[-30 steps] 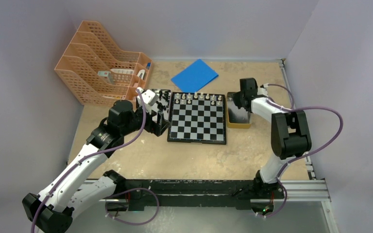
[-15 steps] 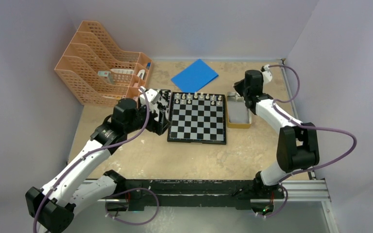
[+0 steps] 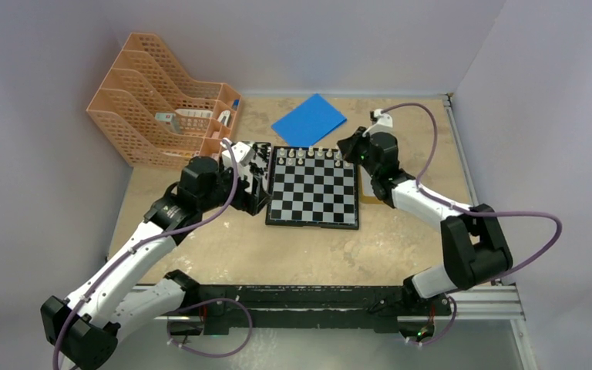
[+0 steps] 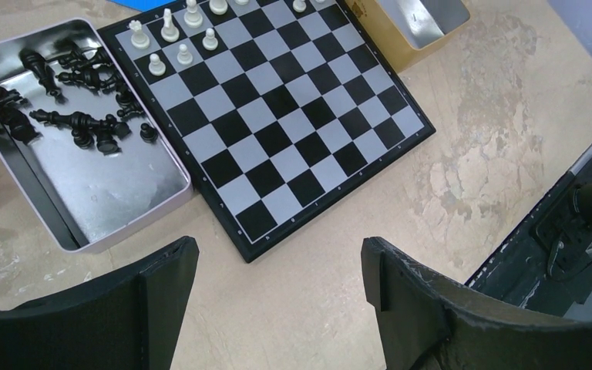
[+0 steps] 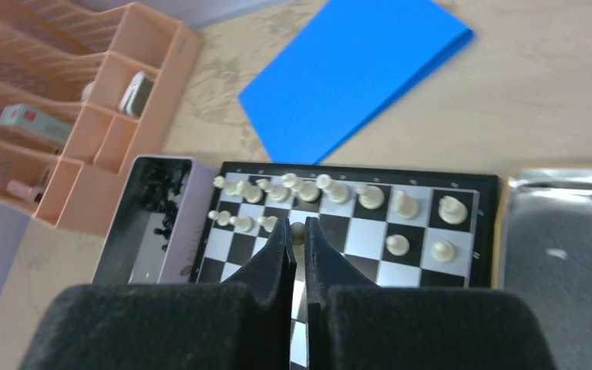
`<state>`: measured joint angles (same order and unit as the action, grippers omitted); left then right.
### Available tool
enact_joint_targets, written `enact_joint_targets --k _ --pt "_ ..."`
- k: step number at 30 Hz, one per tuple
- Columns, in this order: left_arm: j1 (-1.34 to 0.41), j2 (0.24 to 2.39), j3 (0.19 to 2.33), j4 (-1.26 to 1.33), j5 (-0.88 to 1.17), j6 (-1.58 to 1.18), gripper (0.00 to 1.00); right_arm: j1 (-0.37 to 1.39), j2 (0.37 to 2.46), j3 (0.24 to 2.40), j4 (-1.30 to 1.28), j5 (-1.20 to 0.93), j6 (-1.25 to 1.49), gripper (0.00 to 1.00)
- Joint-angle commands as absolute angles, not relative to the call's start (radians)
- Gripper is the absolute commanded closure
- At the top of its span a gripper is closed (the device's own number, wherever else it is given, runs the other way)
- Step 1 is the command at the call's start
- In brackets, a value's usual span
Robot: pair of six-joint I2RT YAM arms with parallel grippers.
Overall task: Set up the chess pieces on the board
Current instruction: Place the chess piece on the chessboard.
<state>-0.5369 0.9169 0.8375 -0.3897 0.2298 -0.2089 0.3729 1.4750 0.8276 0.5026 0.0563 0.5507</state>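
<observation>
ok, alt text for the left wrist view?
The open left hand hovers over the tan table by a corner of the black-and-white checkered chessboard. Cream-white chess pieces stand on its top-left squares; black chess pieces lie jumbled in a silvery metal tin beside it.
</observation>
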Motion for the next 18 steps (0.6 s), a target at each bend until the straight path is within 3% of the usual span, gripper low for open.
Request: enact_joint_targets --k 1,18 --pt "-0.537 0.883 0.858 -0.360 0.213 -0.181 0.22 0.421 1.498 0.794 0.699 -0.035 0.425 1.00" --pt "-0.537 0.854 0.853 -0.358 0.179 -0.172 0.22 0.578 1.710 0.753 1.046 0.031 0.292 0.98"
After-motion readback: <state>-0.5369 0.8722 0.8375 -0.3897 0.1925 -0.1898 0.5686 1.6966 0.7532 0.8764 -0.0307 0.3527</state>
